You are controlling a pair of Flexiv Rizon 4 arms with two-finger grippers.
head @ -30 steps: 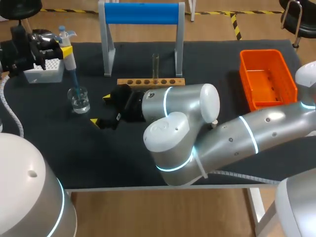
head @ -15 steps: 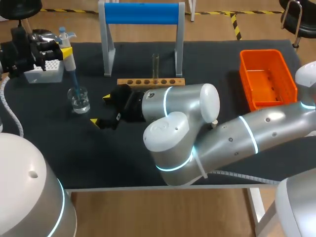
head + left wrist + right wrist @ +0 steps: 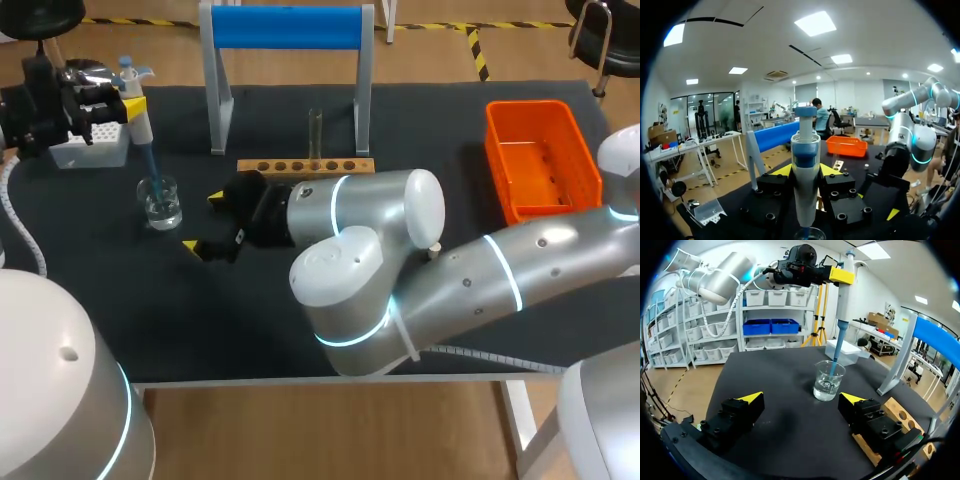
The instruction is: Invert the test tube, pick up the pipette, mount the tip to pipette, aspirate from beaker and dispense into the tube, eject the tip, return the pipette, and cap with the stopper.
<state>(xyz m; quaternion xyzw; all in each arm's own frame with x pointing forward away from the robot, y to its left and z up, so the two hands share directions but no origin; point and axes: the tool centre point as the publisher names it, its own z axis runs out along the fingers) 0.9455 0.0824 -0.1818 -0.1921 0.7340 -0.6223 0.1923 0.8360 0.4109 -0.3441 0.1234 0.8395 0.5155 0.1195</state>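
My left gripper [image 3: 133, 103] is shut on the white and blue pipette [image 3: 142, 125], holding it upright at the table's far left. Its blue tip [image 3: 151, 172] dips into the water of the glass beaker [image 3: 160, 201]. From the left wrist, the pipette [image 3: 805, 165] stands between the fingers of the left gripper [image 3: 805, 172], with the beaker's rim [image 3: 807, 233] under it. My right gripper [image 3: 205, 222] hovers open just right of the beaker. Ahead of the open right gripper [image 3: 802, 397] are the beaker [image 3: 829, 380] and pipette [image 3: 842, 300]. The test tube [image 3: 315, 130] stands upright in the wooden rack [image 3: 305, 165].
A blue-topped stand [image 3: 287, 27] rises behind the rack. The white tip box [image 3: 90, 142] sits at the far left, behind the beaker. An orange bin [image 3: 540, 155] is at the far right. A small pale stopper [image 3: 434, 250] shows by my right arm.
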